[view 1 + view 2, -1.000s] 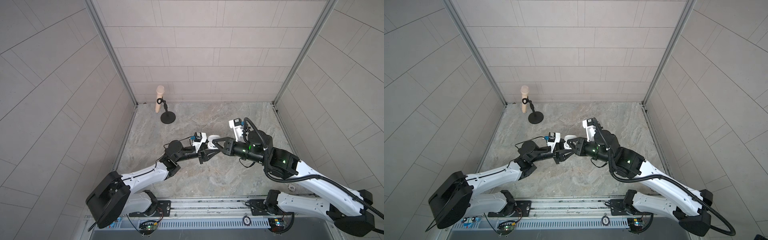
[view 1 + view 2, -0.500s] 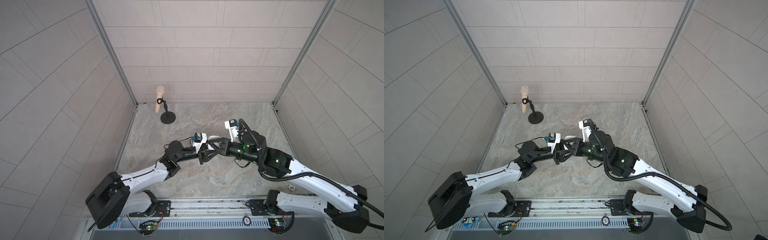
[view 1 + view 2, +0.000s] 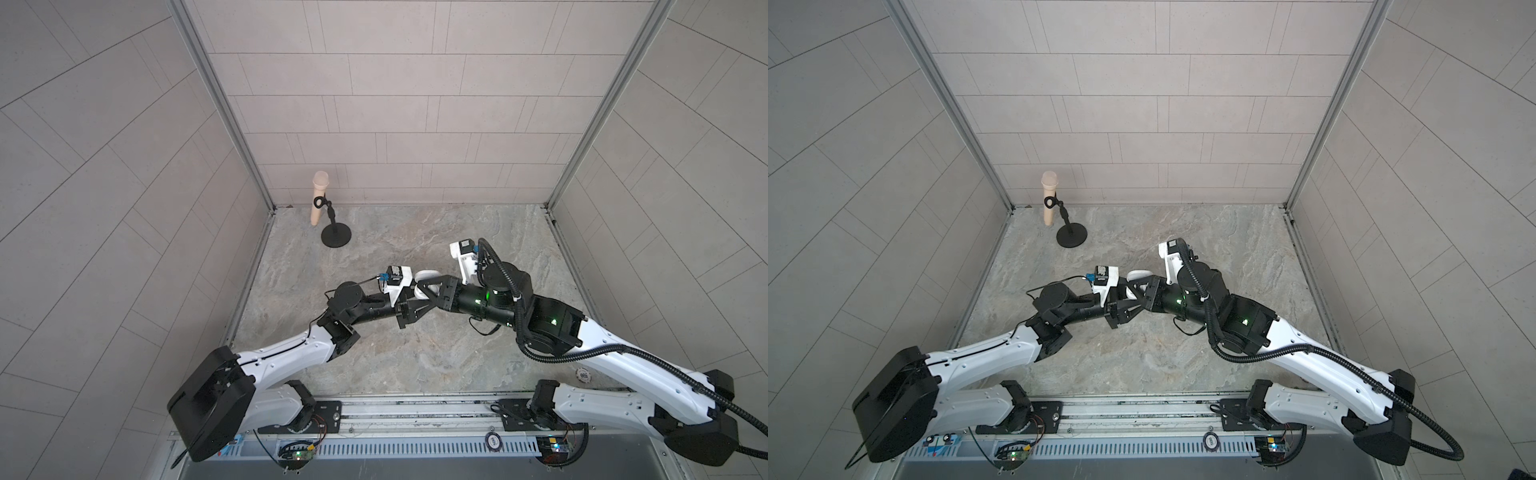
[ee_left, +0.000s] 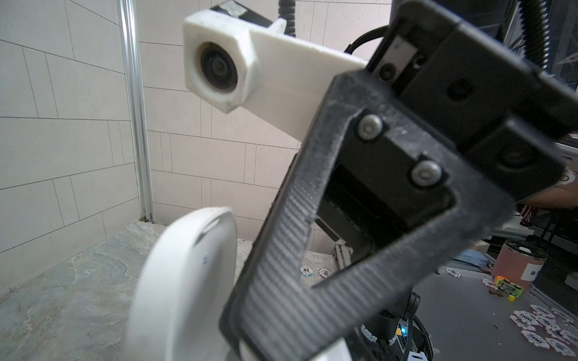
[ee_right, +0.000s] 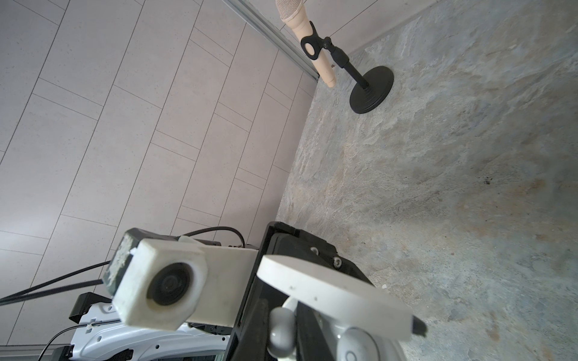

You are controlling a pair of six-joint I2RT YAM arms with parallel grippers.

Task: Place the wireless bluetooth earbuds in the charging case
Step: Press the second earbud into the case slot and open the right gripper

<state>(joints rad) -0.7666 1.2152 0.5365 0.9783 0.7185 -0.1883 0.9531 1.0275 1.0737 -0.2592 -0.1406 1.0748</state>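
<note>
The charging case (image 3: pixel 424 277), white with its lid up, hangs above the table (image 3: pixel 415 365), clamped in the left gripper (image 3: pixel 415 300). The right gripper (image 3: pixel 423 289) is pinched closed at its mouth beside pale earbuds (image 5: pixel 281 325). The poker chips (image 4: pixel 531 317) read "500", another "10".

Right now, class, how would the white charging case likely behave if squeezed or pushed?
The charging case looks like smooth hard plastic: probably stiff, light and slippery. Its lid is swung open, so a push there would likely fold it rather than move the whole case.
</note>
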